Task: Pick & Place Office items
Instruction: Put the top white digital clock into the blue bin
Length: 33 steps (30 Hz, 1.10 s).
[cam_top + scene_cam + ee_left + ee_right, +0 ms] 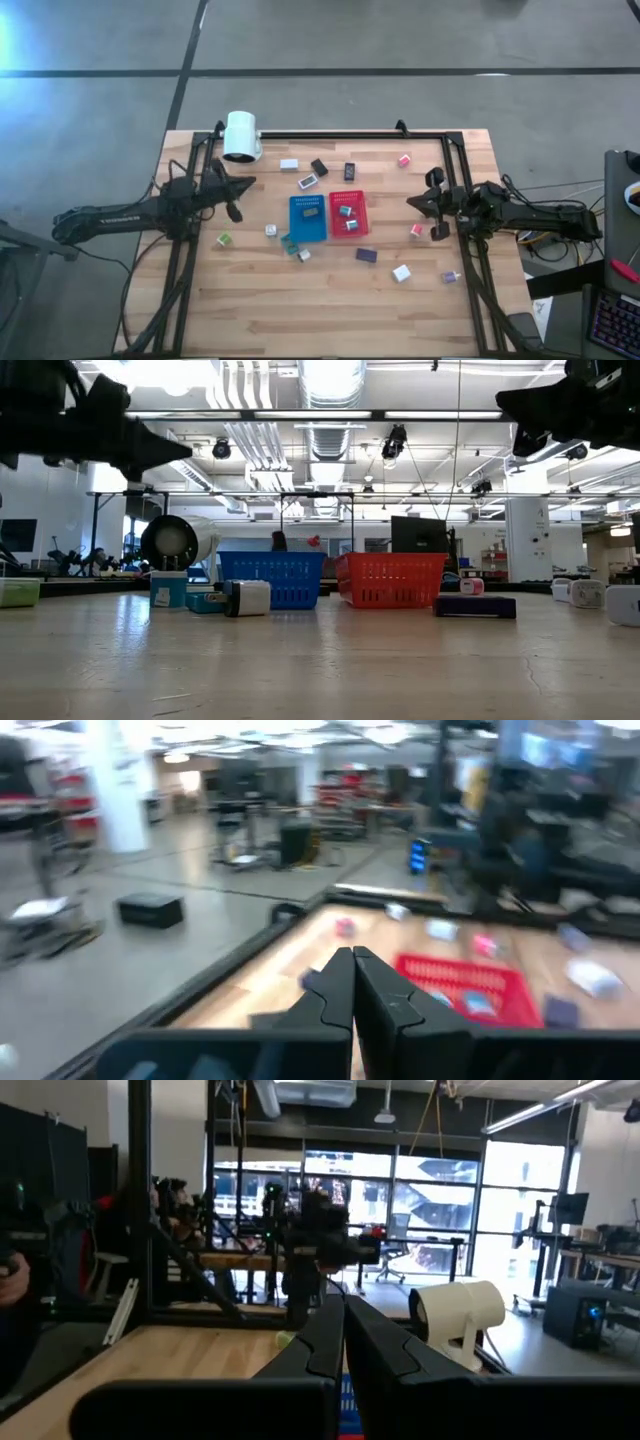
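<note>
Several small office items lie scattered on the wooden table: a white block [289, 164], two black pieces [319, 167], a pink one [404, 160], a green one [224, 239], a dark blue one [366, 255] and a white one [401, 273]. A few lie in the blue tray [296, 232] and the red tray [362, 202]. My left gripper [247, 183] hangs shut and empty above the table's left side; its fingers also show closed in the left wrist view [352, 958]. My right gripper [412, 200] hangs shut and empty at the right [343, 1305].
A big white lamp head [241, 137] stands at the table's far left corner. A black frame [340, 134] runs along the far edge and both sides. A pink-red item [417, 230] lies just below my right gripper. The near part of the table holds few items.
</note>
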{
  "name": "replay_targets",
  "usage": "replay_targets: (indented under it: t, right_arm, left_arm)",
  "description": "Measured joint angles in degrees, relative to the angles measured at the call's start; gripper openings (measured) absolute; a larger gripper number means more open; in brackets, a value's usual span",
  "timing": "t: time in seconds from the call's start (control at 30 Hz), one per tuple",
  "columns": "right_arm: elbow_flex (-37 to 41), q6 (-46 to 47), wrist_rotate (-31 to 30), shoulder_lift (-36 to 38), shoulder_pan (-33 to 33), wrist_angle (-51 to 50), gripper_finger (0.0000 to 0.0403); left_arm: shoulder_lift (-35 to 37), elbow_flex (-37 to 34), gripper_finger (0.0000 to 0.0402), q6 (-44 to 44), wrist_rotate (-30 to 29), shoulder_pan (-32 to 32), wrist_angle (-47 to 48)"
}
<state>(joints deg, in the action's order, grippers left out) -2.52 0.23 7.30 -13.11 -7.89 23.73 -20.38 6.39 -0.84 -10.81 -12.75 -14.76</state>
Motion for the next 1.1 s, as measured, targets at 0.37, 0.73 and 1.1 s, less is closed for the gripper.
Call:
replay_targets:
  t: [0.37,0.73,1.1]
  right_arm:
    - [0.00,0.35,-6.00,-0.93,-0.04,0.10,0.0008]
    - [0.00,1.16,-5.92,-0.98,-0.04,-1.17,0.0008]
    - [0.00,1.77,-5.81,-0.97,-0.04,-1.24,0.0008]
  left_arm:
    - [-24.58,25.13,0.0005,-1.14,-8.77,-1.26,18.63]
    - [-56.12,56.80,0.0007,-6.83,-5.49,-5.26,33.74]
    - [-79.77,78.77,0.0143,-6.80,4.56,-9.15,48.23]
